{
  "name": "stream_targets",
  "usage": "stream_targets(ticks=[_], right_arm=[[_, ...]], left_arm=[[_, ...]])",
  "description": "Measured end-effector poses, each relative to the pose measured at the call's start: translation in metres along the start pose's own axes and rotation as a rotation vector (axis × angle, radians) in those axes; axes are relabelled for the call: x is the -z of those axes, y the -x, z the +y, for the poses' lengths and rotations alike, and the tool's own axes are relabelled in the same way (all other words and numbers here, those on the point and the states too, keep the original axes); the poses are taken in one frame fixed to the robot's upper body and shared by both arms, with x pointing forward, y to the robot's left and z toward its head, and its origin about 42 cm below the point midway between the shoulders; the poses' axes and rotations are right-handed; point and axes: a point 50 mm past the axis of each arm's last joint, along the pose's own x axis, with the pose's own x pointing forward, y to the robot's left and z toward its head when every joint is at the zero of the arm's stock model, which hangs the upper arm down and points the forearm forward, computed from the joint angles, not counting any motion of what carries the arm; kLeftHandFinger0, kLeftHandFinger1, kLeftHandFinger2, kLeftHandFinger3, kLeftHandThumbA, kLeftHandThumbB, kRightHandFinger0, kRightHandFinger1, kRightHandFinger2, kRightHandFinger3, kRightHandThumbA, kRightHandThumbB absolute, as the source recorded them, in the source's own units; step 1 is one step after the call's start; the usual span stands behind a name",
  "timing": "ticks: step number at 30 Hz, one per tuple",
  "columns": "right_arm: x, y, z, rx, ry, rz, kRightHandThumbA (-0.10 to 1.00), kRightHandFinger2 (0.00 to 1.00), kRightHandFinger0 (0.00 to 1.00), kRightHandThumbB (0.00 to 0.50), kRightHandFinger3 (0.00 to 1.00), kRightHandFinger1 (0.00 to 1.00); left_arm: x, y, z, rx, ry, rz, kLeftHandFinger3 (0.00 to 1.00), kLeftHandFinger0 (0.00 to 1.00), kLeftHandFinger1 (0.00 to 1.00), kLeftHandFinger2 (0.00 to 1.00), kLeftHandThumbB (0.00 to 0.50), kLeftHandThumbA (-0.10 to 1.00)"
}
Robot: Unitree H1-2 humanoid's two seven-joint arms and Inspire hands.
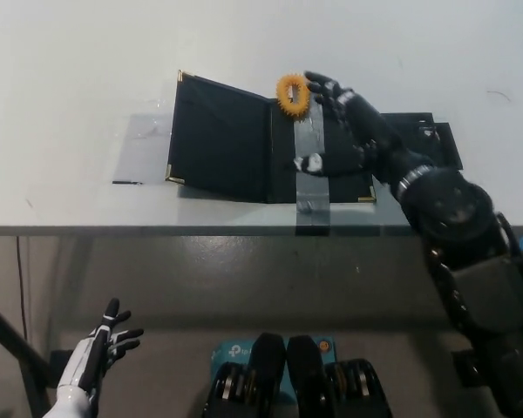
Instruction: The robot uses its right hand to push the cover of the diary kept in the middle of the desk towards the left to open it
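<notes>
Landmark: the black diary [244, 139], lying on the white desk [70, 70] near its front edge.
Diary: open, its cover [220, 135] folded out to my left and slightly raised, gold corner tips showing on it.
My right hand [349, 122]: black, over the diary's right half, fingers spread and apart, gripping nothing; whether the palm touches the page I cannot tell.
My right arm: comes in from the diary's lower right, crossing the desk's front edge.
Grey tape strip [309, 165]: runs down the diary's right half, beside the spine, to the desk's front edge.
Orange spiky ring [291, 94]: at the diary's top edge, on the tape, just beside my fingertips.
Black flat piece [431, 144]: on the desk, right of the diary, partly behind my wrist.
Clear tape patch [139, 152]: on the desk, touching the diary's left side.
My left hand [100, 348]: white, resting well below the desk, lower left of the diary, fingers apart, empty.
</notes>
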Motion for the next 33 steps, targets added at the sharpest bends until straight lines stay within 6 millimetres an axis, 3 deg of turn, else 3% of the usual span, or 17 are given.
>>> stream_targets(ticks=[2,3,5,9,14,20,24,27,33], right_arm=[[0.011,0.012,-0.007,0.022,-0.054,0.007,1.00,1.00,1.00,0.278,1.00,1.00],[0.017,0.019,-0.011,0.034,-0.080,0.011,1.00,1.00,1.00,0.264,1.00,1.00],[0.028,0.030,-0.018,0.059,-0.127,0.021,1.00,1.00,1.00,0.261,1.00,1.00],[0.054,0.059,-0.035,0.120,-0.237,0.045,1.00,1.00,1.00,0.305,1.00,1.00],[0.089,0.106,-0.059,0.226,-0.383,0.078,1.00,1.00,1.00,0.342,1.00,1.00],[0.126,0.165,-0.078,0.347,-0.538,0.107,1.00,1.00,0.99,0.348,1.00,1.00],[0.149,0.205,-0.087,0.433,-0.633,0.128,1.00,0.94,0.89,0.384,0.99,0.96],[0.164,0.234,-0.092,0.493,-0.697,0.141,1.00,0.92,0.88,0.368,0.98,0.94],[0.178,0.274,-0.106,0.595,-0.806,0.116,1.00,0.89,0.83,0.410,0.95,0.92]], left_arm=[[0.001,0.000,0.000,0.000,0.000,0.003,0.88,1.00,0.82,0.78,0.283,0.97],[0.001,0.000,0.000,0.000,0.000,0.004,0.88,1.00,0.82,0.77,0.311,0.97],[0.001,0.000,0.000,0.000,0.000,0.005,0.87,1.00,0.81,0.75,0.323,0.97],[0.002,0.000,0.000,-0.001,0.001,0.005,0.85,1.00,0.80,0.76,0.353,0.96],[0.003,0.001,0.000,-0.002,0.001,0.008,0.86,1.00,0.81,0.78,0.342,0.97],[0.004,0.001,0.001,-0.003,0.002,0.011,0.86,1.00,0.80,0.77,0.375,0.96],[0.005,0.002,0.002,-0.005,0.003,0.012,0.86,1.00,0.79,0.76,0.372,0.96],[0.006,0.003,0.002,-0.007,0.004,0.016,0.87,1.00,0.82,0.79,0.365,0.97],[0.009,0.004,0.005,-0.014,0.007,0.021,0.84,1.00,0.78,0.75,0.370,0.96]])
